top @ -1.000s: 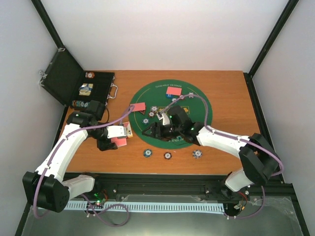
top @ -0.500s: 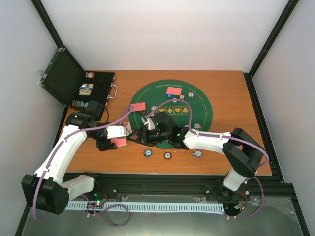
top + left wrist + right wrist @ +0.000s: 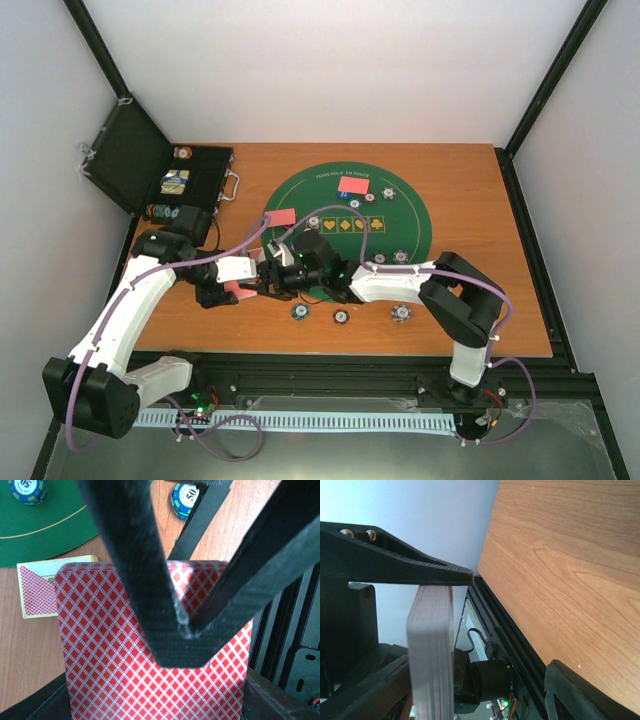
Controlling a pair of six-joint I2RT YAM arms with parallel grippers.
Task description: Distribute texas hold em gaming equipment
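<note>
The left gripper [image 3: 182, 625] is clamped on a stack of red-backed cards [image 3: 110, 655], with the counter [image 3: 30, 650] under them. The right gripper [image 3: 264, 283] is just beside it, jaws apart. The edge of the cards sits at one finger [image 3: 420, 570].

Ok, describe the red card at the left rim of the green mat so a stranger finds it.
Find the round green mat in the middle of the wooden table. At its left rim, toward the open black case, lies a single red card. The other loose red card sits at the mat's far edge, by the white lettering.
</note>
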